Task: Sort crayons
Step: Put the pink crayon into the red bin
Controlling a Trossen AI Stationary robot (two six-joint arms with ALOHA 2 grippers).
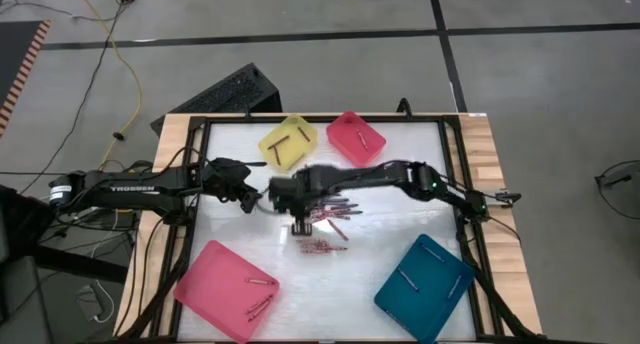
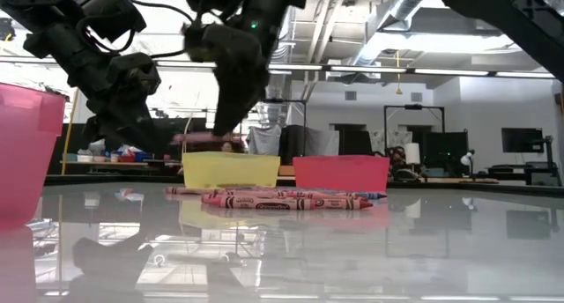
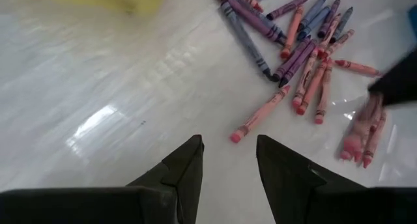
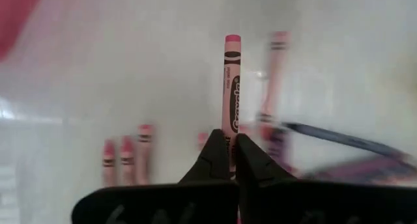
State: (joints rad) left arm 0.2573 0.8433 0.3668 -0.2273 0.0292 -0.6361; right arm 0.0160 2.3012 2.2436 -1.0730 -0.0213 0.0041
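Yellow tray, small pink tray at far edge; large pink tray, teal tray near.

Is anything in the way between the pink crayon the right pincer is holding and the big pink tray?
Nothing visible. The right pincer grips the pink wax crayon above the pile, and bare white tabletop lies between it and the large pink square plastic tray.

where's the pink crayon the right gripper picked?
The pink crayon is pinched in the right gripper, above the crayon pile at the table's middle in the high view, between the yellow tray and teal tray.
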